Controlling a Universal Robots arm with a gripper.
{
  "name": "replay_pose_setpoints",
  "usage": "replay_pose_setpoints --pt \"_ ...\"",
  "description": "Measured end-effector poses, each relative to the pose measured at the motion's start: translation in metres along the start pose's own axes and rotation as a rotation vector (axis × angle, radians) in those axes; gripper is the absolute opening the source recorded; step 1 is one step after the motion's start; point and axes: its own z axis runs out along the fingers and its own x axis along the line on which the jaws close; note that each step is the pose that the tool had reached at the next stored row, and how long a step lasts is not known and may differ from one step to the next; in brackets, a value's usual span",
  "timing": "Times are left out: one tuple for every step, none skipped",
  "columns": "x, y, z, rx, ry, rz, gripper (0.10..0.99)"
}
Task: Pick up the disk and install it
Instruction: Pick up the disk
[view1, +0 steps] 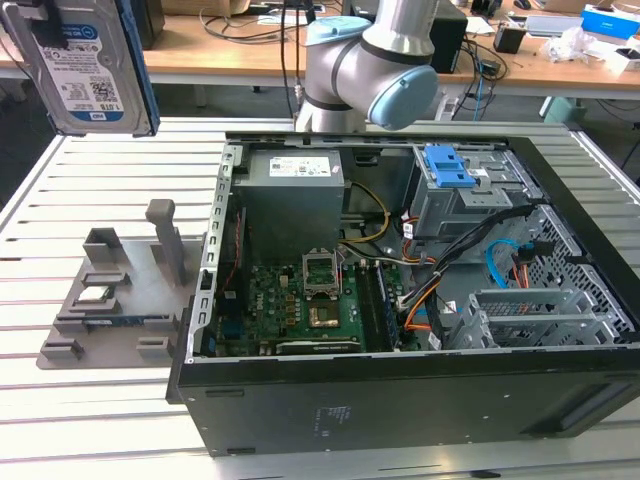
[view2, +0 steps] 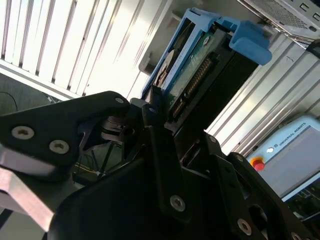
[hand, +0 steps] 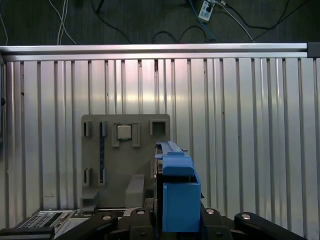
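The disk (view1: 78, 65), a silver hard drive with a white-and-blue label in a blue bracket, hangs high above the slatted table at the exterior view's left. In the second wrist view the disk (view2: 197, 75) stands edge-on between my black fingers, connector side showing, and my gripper (view2: 170, 107) is shut on it. The first wrist view looks down past the disk's blue bracket (hand: 175, 187), with my gripper (hand: 172, 222) clamped around it, above the grey fixture.
An open computer case (view1: 215, 300) lies on the slatted table (view1: 100, 170). Inside are a grey cage with a blue latch (view1: 450, 170), a grey box (view1: 295, 190) and a motherboard. A grey parts fixture (view1: 120, 300) sits left of the case.
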Motion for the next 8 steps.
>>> replay_pose_setpoints --pt "-0.0002 -0.0116 -0.0005 0.000 0.0001 0.000 0.361" --pt "-0.0004 -0.0188 -0.0007 0.000 0.0000 0.000 0.361" --pt "-0.0006 -0.0247 -0.0008 0.000 0.0000 0.000 0.361" --pt "-0.0007 -0.0295 -0.0011 0.000 0.0001 0.000 0.361" --pt "-0.0008 -0.0379 -0.0013 0.000 0.0001 0.000 0.361" --pt "-0.0012 -0.0485 -0.0016 0.000 0.0001 0.000 0.361" --pt "-0.0013 -0.0590 -0.0020 0.000 0.0001 0.000 0.361" --pt "-0.0016 -0.0682 -0.0023 0.000 0.0001 0.000 0.361"
